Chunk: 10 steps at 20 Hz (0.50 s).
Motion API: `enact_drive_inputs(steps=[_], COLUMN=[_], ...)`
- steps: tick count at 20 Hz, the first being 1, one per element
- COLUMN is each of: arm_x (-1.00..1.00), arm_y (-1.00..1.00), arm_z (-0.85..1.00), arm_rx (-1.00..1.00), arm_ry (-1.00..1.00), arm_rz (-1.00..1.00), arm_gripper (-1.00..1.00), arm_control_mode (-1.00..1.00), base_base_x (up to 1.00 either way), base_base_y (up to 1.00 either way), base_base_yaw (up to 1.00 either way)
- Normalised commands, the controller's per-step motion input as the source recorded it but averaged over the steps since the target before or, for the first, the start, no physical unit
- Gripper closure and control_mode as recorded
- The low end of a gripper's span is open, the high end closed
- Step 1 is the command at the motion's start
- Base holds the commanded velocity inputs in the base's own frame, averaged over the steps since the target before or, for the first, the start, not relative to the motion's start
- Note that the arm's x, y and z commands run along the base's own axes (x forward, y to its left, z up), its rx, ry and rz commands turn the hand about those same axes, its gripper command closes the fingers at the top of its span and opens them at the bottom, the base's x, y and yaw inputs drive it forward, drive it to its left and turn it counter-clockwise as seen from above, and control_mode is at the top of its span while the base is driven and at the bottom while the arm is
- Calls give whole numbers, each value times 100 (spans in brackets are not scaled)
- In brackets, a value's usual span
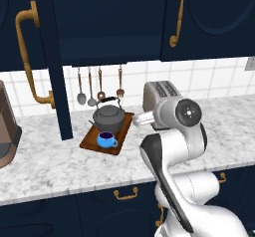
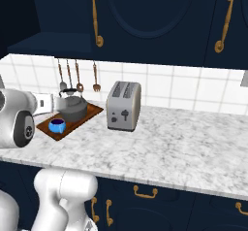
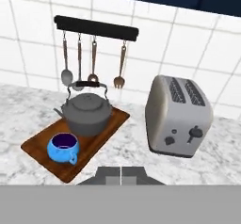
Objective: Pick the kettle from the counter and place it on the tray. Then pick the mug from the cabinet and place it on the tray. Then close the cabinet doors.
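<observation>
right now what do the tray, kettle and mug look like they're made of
Tray: looks like wood, reddish-brown with faint grain streaks and a low sheen.
Kettle: seems to be metal, dark grey and dull, with soft highlights on its round body and a thin black handle.
Mug: probably glazed ceramic, though it could be plastic; bright blue, smooth and even, dark inside.

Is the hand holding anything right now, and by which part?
Nothing. The hand is shut and empty; the kettle and mug sit on the tray.
</observation>
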Motion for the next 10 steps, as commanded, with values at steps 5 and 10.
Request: enact_drive_inputs(steps=[5, 10], arm_x=[-7, -14], arm_y=[33, 34], arm_z=[-53, -56], arm_rx=[-45, -41], arm_ry=[-3, -18], arm_rz=[18, 6], arm_gripper=[100, 100], arm_control_mode=[-100, -100], base_base_x=[0, 0], base_base_y=[0, 0], base_base_yaw=[0, 0])
